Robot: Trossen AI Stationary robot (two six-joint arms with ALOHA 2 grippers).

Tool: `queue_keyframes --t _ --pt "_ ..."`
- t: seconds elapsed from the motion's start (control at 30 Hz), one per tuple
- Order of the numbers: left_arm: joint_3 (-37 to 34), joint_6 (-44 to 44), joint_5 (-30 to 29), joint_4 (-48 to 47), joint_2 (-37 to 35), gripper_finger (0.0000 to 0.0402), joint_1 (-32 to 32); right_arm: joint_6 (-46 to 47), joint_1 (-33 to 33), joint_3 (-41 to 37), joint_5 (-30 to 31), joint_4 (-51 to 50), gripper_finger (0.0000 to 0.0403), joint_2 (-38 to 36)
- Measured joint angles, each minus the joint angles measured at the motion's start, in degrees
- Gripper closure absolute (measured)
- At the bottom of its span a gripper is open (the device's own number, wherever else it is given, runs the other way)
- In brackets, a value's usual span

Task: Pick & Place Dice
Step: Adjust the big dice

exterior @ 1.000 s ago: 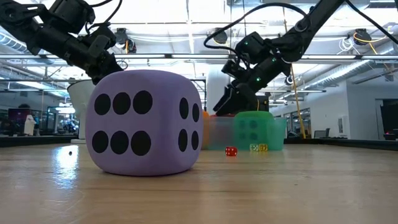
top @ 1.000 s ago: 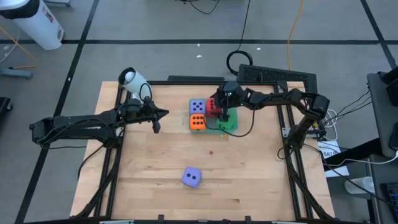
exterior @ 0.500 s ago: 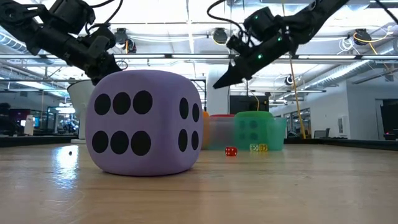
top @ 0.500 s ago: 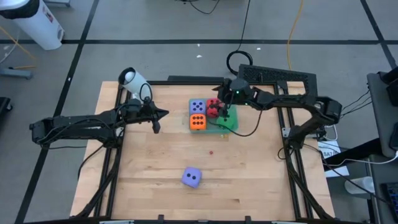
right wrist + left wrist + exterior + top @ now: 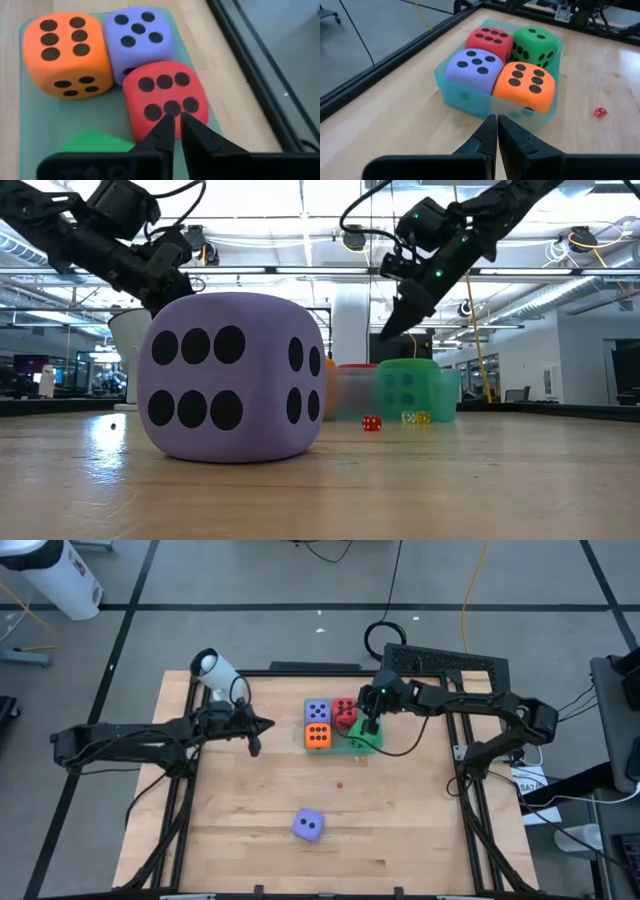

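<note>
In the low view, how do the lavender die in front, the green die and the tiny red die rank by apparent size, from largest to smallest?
1. Lavender die, though its nearness to the camera exaggerates its size.
2. Green die, farther back.
3. Tiny red die, clearly smallest.

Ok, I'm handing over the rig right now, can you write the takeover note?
Right gripper: empty, fingers shut, raised over the translucent green square tray.
Left gripper: empty, shut, waiting left of the tray.
Done: four soft foam dice sit in the tray: red die, green die, orange die, one lavender die.
Left: the second lavender die, alone near the table's front edge.
</note>
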Motion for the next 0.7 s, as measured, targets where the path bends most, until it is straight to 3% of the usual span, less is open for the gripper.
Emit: queue_keyframes --t 0.2,0.43,0.7 --pt "0.0 0.1 0.0 1.7 3.8 0.0376 -1.1 1.3 0.3 0.1 0.1 -4.5 0.04 -1.1" --pt "0.0 1.3 0.1 10.1 13.1 0.0376 -1.5 3.4 0.2 0.0 3.2 -12.2 0.0402 -1.3" --pt "1.8 1.2 0.0 11.4 20.9 0.0376 0.1 4.3 0.2 0.0 2.8 -15.0 0.0402 -0.9"
